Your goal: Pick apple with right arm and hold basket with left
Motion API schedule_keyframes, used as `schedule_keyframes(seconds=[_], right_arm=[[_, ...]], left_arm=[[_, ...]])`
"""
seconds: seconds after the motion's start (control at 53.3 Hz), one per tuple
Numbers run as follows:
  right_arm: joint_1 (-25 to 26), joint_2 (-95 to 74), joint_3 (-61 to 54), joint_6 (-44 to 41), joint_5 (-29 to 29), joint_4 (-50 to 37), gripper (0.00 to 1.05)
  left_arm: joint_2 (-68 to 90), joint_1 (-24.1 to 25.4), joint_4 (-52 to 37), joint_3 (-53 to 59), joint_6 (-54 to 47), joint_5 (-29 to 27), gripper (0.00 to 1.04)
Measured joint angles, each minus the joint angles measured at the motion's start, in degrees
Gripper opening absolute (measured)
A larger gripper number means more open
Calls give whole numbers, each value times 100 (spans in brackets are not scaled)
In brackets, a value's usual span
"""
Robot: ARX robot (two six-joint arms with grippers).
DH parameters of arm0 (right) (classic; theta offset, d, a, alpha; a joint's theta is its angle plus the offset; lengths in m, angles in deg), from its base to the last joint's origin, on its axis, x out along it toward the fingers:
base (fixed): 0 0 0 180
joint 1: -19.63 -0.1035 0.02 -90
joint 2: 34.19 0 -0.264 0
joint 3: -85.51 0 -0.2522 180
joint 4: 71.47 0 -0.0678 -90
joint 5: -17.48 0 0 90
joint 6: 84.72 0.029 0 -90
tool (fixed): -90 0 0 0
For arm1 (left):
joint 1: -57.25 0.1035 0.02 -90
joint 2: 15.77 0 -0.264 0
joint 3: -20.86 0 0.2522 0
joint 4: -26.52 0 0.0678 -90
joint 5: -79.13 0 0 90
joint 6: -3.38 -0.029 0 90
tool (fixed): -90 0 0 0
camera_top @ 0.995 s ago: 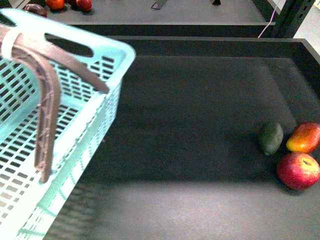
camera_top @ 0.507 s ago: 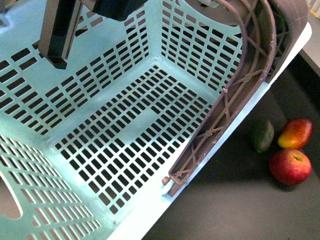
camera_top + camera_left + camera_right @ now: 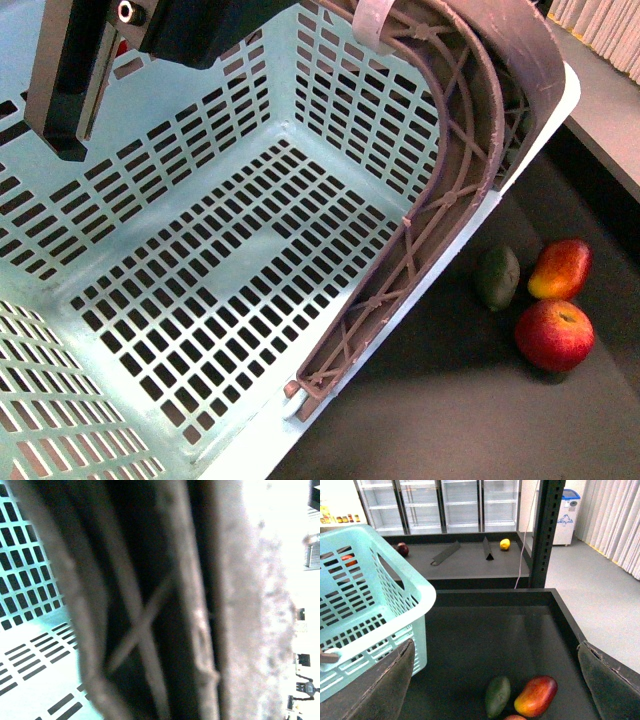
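We see the basket [image 3: 200, 300] tipped, its open mouth towards us and its long axis running near-left to far-right. Its handle [image 3: 470, 170] arcs along the right rim. The left hand [image 3: 62, 110] hangs inside it, and we cannot tell its grip. The apple [image 3: 555, 336] sits on the desk [image 3: 450, 420] to the basket's right, dimple up. The right hand [image 3: 496, 644] is spread wide and empty.

Since 1.0 s ago: basket [image 3: 230, 130] swung from well apart from the apple [image 3: 555, 335], seen from outside, to tipped with its open inside towards the front camera and its rim near the apple. Left arm [image 3: 200, 25] came into view at the basket wall away from the apple.
Since 0.5 s ago: handle [image 3: 470, 130] showed more of its arch on the apple side; white tie [image 3: 372, 20] came into view.
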State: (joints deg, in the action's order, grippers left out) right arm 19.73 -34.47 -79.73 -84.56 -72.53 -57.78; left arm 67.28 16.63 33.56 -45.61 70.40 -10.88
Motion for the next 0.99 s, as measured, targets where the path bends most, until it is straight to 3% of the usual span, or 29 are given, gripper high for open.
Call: schedule_keyframes(seconds=[0.282,0.413,0.469,0.563,0.732,0.826,0.995], right_arm=[[2,-13,4,20,20,13,96],[450,-1316,780,1073,1075,1961,96],[684,-1882,824,1292,1248,2090,96],[1202,-2885,855,1213,1805,1255,96],[1836,-4868,1147,938,1998,-337,96],[2037,-7114,1727,782,2173,-1582,96],[1993,-10181,2828,446,1517,-2116,96]], left_arm=[[0,0,0,0,-13,-4,15],[0,0,0,-4,-22,2,15],[-2,0,0,-9,-17,15,15],[-2,-2,2,-9,-28,-17,15],[-2,-2,0,-11,-31,-4,15],[-2,-2,2,-9,-35,-4,15],[-2,-2,2,-9,-35,-4,15]])
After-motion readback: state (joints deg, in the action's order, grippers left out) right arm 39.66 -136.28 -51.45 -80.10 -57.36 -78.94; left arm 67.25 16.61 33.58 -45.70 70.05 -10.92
